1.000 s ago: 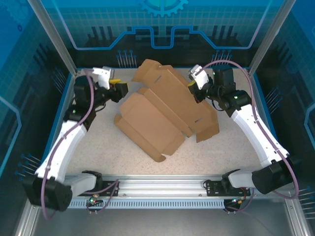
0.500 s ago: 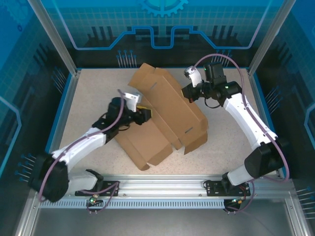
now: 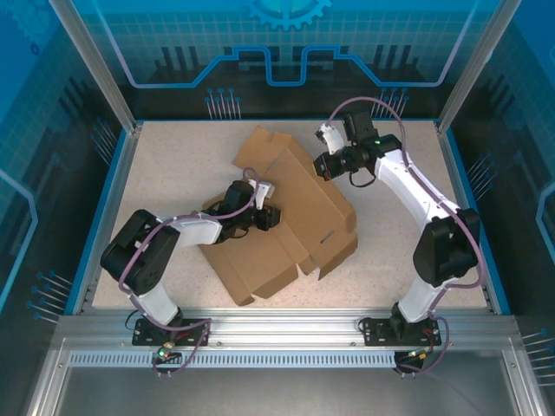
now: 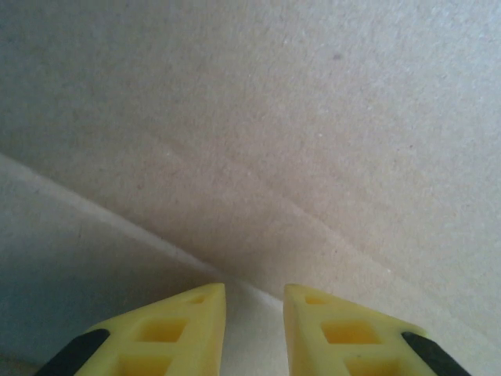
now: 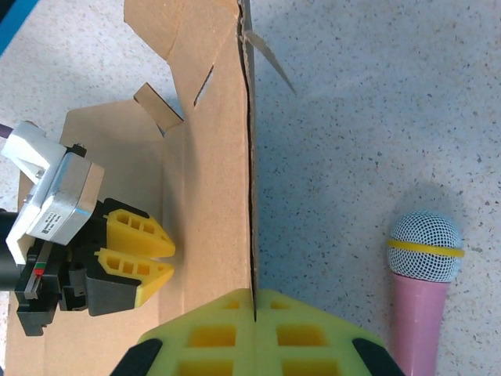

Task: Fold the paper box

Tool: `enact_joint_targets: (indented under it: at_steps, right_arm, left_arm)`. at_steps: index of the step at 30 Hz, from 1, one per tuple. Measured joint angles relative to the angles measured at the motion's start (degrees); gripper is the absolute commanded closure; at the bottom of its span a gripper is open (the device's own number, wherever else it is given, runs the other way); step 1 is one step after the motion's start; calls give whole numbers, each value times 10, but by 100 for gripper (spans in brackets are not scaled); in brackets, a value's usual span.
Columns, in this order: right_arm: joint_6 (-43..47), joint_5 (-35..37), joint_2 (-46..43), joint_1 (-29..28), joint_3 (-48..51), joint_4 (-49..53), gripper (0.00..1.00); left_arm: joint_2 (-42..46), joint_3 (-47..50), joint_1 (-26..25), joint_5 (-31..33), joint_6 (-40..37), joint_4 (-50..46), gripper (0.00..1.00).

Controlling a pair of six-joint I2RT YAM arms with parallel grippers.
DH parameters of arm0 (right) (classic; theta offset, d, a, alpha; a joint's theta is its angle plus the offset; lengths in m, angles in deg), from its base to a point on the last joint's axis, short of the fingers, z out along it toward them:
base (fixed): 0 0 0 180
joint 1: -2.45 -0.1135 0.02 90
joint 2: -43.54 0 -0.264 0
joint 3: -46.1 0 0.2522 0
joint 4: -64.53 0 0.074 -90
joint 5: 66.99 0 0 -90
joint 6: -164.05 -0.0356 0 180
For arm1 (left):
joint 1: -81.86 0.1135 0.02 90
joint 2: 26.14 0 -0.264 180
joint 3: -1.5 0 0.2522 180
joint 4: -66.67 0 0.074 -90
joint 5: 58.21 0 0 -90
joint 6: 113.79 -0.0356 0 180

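Observation:
The paper box (image 3: 295, 204) is a brown die-cut cardboard sheet, partly folded, lying in the middle of the table. My right gripper (image 3: 328, 166) is at its far right edge, shut on a raised cardboard panel (image 5: 211, 172) that runs edge-on between the pads (image 5: 253, 301). My left gripper (image 3: 272, 217) lies low over the box's middle, its yellow fingertips (image 5: 160, 254) against the inner face of that panel. In the left wrist view the jaws (image 4: 254, 301) stand a narrow gap apart, nothing between them, pointing at a crease in the cardboard (image 4: 313, 157).
A pink microphone with a grey mesh head (image 5: 423, 270) lies on the speckled table (image 5: 368, 117) right of the held panel. Blue walls and metal frame posts (image 3: 95, 78) ring the table. The front rail (image 3: 277, 325) runs along the near edge.
My left arm swung from the far left edge in onto the box's middle, and its jaws narrowed. My right gripper drew the held edge leftward and toward the front; the box shifted left.

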Motion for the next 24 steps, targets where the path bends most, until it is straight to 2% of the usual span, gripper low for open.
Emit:
enact_joint_targets:
  at_steps: [5, 21, 24]
  right_arm:
    - [-4, 14, 33, 0, -22, 12, 100]
    - [7, 45, 83, 0, -91, 48, 100]
    - [7, 47, 87, 0, -93, 50, 100]
  left_arm:
    - [-27, -1, 0, 0, 7, 10, 76]
    - [-33, 33, 0, 5, 33, 25, 73]
    - [-53, 28, 0, 2, 43, 53, 74]
